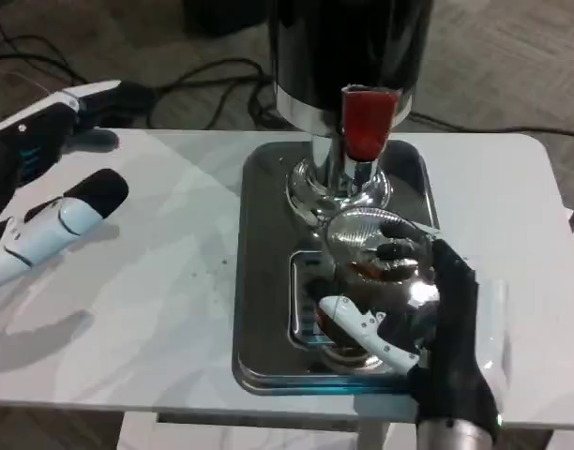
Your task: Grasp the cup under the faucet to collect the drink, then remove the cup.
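Observation:
A clear cup (pixel 376 272) with a little brown drink in it is held above the steel tray (pixel 264 281), below the chrome faucet (pixel 343 178) with its red handle (pixel 367 120). My right hand (pixel 428 319) wraps around the cup from the near right side, fingers on its far side and thumb across its front. The black dispenser body (pixel 348 47) rises behind. My left hand (pixel 52 220) hovers at the table's left edge, fingers apart, holding nothing.
The white table (pixel 156 309) extends left of the tray and to the right. Cables lie on the floor beyond the far edge. The faucet and dispenser stand close above the cup.

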